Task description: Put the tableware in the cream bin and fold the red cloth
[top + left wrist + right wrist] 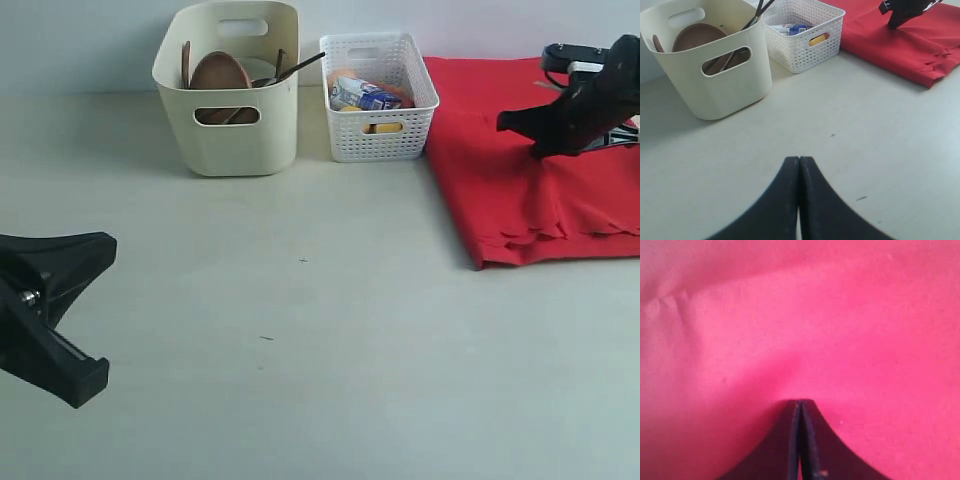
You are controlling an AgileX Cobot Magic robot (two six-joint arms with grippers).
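Tableware stands gathered in the cream bin (228, 130) at the rear edge of the surface (330, 330), left of the middle: a round brown plate (218, 72) leans upright inside it, seen again through the oval cut-out handle, and dark sticks (303, 65) poke out over the bin's rim toward the white lattice basket (378, 125) just beside it. That basket holds a small blue-white carton (365, 95) and something yellow that shows through its handle slot. The red cloth (520, 190) lies flat at the rear right of the surface, its left edge just beside the basket and its scalloped edge toward the front, where more than one layer shows. The right claw (799, 403) is over the cloth with its jaws pressed together; its tip touches the fabric, though whether it pinches it cannot be told. The left claw (799, 161) hangs above the bare front left of the surface, well apart from bin and cloth, its jaws together and nothing between them.
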